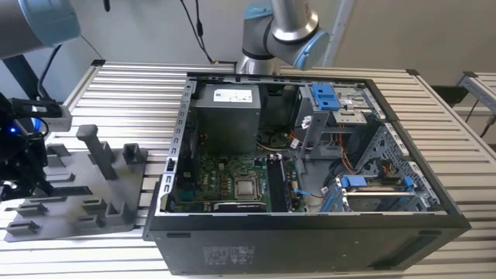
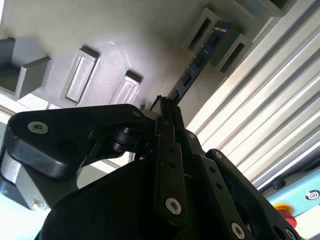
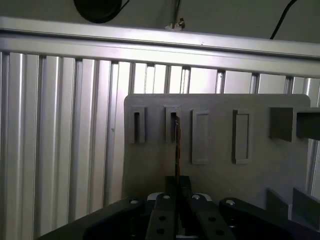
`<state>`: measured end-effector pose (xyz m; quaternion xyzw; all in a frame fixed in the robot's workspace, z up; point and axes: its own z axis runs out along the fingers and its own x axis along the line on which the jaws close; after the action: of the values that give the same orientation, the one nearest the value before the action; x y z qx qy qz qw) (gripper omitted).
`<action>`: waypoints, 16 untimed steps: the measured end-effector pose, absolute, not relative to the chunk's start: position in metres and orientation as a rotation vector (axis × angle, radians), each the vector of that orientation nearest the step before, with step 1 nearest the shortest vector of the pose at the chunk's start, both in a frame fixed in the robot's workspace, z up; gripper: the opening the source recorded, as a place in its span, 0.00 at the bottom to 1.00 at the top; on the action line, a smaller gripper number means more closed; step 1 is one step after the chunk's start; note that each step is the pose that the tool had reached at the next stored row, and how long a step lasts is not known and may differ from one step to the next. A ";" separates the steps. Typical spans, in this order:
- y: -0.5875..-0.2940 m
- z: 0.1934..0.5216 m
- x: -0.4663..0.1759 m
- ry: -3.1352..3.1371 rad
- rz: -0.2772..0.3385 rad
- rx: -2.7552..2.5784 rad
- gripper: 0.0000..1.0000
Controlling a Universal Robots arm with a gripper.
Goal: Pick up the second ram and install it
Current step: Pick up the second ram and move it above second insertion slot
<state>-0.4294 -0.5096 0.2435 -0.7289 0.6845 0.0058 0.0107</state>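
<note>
One pincer (image 3: 178,184) pinches one second ram (image 3: 177,145) — on edge above one grey fixture plate (image 3: 219,175).

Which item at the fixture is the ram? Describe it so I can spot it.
At the exterior view's left, beside the computer case, lies the grey fixture plate with raised slots. On edge above the slots is the second ram, gripped by the gripper. It is a thin dark blue-green board; its neighbours are all plain grey plastic.
</note>
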 end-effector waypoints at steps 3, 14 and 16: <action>-0.510 0.247 -0.429 2.136 0.018 -2.274 0.14; -0.510 0.252 -0.430 2.137 0.017 -2.275 0.14; -0.510 0.252 -0.430 2.137 0.017 -2.275 0.14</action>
<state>-0.4295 -0.5096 0.2522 -0.7289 0.6845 0.0054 0.0103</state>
